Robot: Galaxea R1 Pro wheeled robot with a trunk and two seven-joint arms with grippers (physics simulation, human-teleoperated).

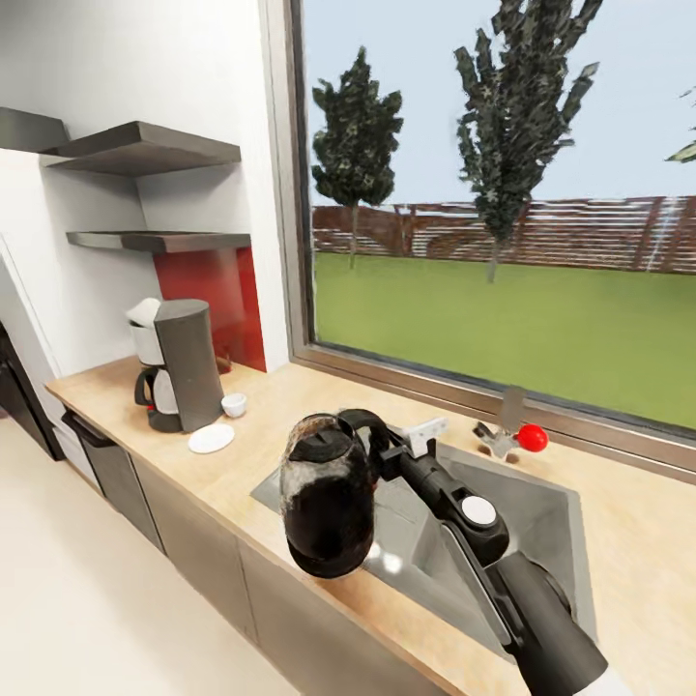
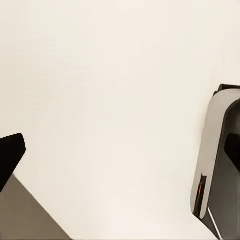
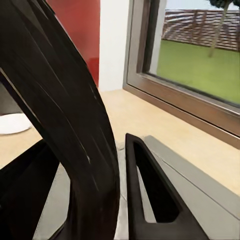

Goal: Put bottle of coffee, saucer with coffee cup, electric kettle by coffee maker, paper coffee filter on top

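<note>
Electric kettle (image 1: pixel 327 495), a dark, glossy, rounded pot with a domed lid and a curved black handle (image 3: pixel 65 115), hangs in the air over the front edge of the sink (image 1: pixel 541 512), tipped a little toward the floor. The right gripper (image 1: pixel 379 447) is clamped on that handle: in the right wrist view the handle band runs between the two black fingers (image 3: pixel 150 190), which press against it. From the kettle, at about ten o'clock in the head view, the coffee maker (image 1: pixel 179 365) stands on the countertop (image 1: pixel 280 406) with something pale on its top, too small to identify. The coffee cup (image 1: pixel 234 404) sits just beside it and the saucer (image 1: pixel 211 439) lies on the counter, apart from the cup. The left gripper looks wide open; the left wrist view gives a dark finger tip (image 2: pixel 11 152) at each side, far apart, with pale floor between.
</note>
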